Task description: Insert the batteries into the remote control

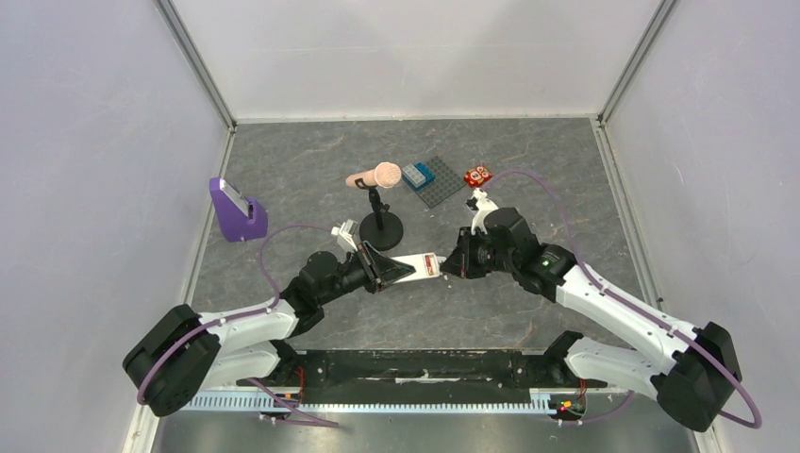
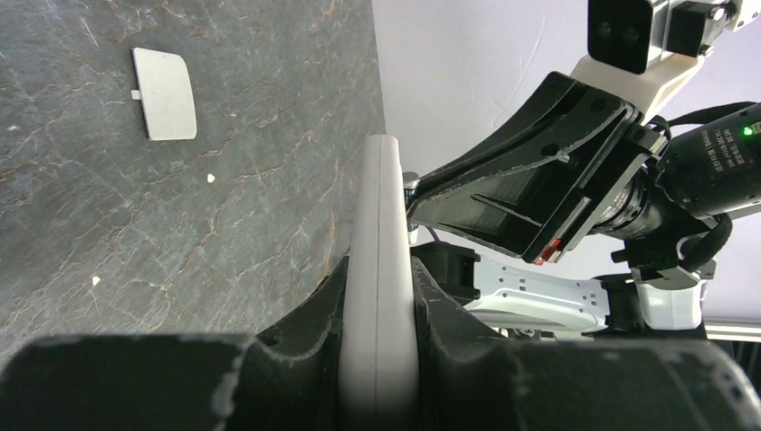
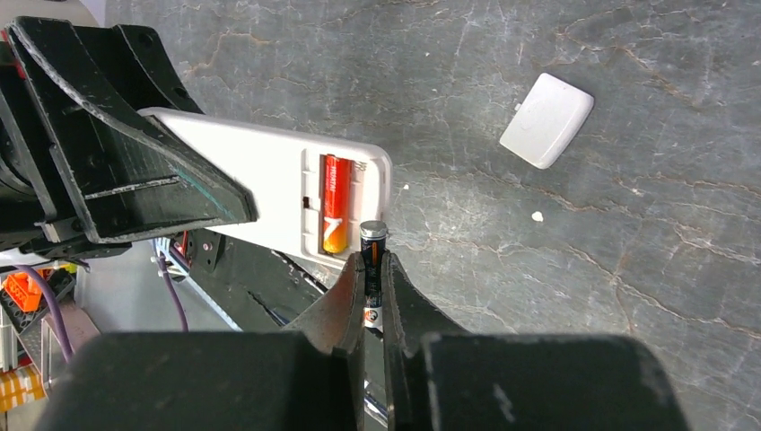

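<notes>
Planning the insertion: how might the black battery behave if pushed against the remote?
The black battery is a thin, smooth cylinder pinched by the right gripper, so it may pivot or slip. Dropped, it would probably roll.

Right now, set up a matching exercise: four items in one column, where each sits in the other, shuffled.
1. red-orange battery
2. black battery
3. remote control
4. battery cover

A. lying on the table
B. clamped in the left tool
C. seated inside the remote control
D. pinched in the right tool

Pairs: 1-C, 2-D, 3-B, 4-A.
</notes>
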`<action>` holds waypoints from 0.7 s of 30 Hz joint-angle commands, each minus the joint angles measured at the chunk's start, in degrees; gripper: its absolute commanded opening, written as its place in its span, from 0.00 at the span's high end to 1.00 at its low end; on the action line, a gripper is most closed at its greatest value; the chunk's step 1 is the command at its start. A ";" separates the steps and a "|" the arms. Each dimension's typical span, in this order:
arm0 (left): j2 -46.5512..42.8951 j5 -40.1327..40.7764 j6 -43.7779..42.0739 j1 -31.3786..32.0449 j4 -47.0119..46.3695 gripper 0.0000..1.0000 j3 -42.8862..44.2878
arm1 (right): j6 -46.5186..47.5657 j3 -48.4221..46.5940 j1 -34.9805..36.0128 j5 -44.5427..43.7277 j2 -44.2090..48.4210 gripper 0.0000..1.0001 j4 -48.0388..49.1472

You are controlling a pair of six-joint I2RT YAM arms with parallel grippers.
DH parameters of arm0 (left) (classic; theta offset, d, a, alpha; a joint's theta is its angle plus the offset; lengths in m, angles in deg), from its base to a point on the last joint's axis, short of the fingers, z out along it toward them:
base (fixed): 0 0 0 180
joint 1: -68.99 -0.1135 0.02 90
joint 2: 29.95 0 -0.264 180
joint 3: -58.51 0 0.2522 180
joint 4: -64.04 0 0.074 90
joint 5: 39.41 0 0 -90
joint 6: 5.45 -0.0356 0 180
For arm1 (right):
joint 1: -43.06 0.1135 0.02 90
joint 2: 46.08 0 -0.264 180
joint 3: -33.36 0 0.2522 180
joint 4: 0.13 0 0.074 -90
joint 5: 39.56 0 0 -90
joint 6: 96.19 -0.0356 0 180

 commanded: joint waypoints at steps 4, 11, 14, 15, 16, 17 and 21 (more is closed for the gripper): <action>0.67 -1.43 -0.25 -0.20 -2.86 0.98 2.06 | -0.77 -4.46 1.54 -1.56 -3.01 0.94 2.69; 0.57 -1.61 -0.74 -0.20 -2.97 0.98 1.96 | -0.75 -4.72 2.38 -1.11 -4.55 0.92 3.27; 0.52 -1.94 -0.80 -0.20 -3.37 0.98 1.75 | -0.67 -4.55 2.78 -1.91 -4.89 0.89 3.41; 0.52 -2.05 -0.79 -0.20 -3.57 0.98 1.70 | -0.62 -4.33 2.87 -2.21 -4.90 0.88 3.58; 0.52 -2.18 -0.78 -0.20 -3.61 0.98 1.62 | -0.54 -4.28 2.86 -2.30 -5.09 0.87 3.76; 0.53 -2.33 -0.85 -0.22 -3.77 0.98 1.53 | -0.47 -4.28 2.84 -2.44 -5.24 0.87 3.74; 0.48 -2.41 -0.79 -0.20 -4.32 0.98 1.19 | -0.54 -4.19 2.81 -2.80 -6.21 0.85 3.70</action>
